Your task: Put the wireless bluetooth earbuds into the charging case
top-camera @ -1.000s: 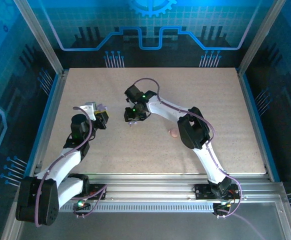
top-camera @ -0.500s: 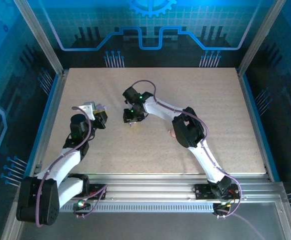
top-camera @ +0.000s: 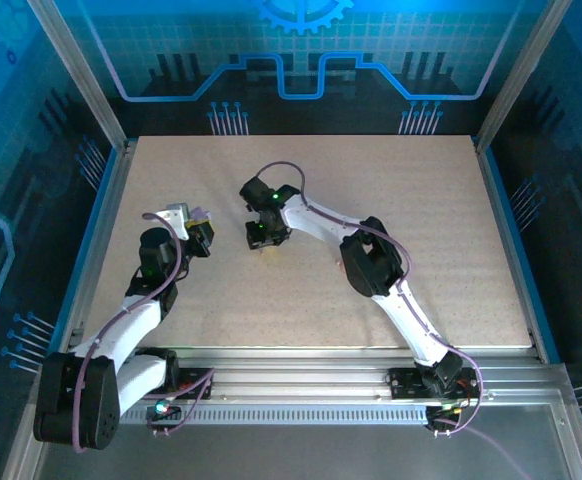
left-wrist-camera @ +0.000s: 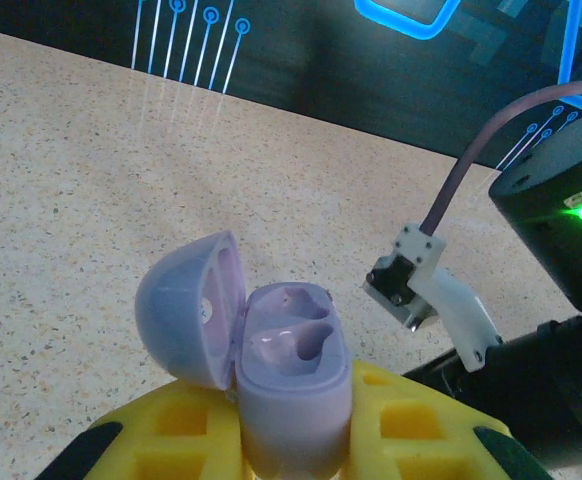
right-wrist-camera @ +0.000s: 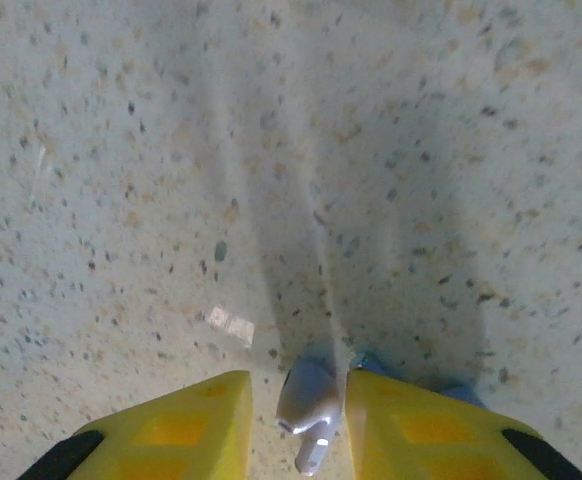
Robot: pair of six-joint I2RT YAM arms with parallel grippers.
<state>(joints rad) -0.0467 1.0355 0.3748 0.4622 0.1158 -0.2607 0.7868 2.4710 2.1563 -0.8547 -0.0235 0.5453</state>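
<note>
Your left jaws sit clamped on the open case (left-wrist-camera: 291, 372), lid tipped aside so its wells face up for loading; your right jaws, low over the tabletop (right-wrist-camera: 121, 150), stand narrow around an earbud (right-wrist-camera: 307, 393), though you cannot tell whether it is pinched.

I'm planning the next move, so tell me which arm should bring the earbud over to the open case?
Right, probably. The right gripper has an earbud between its fingers, while the left gripper is shut on the charging case, lid tipped open, so it only needs to hold it.
</note>
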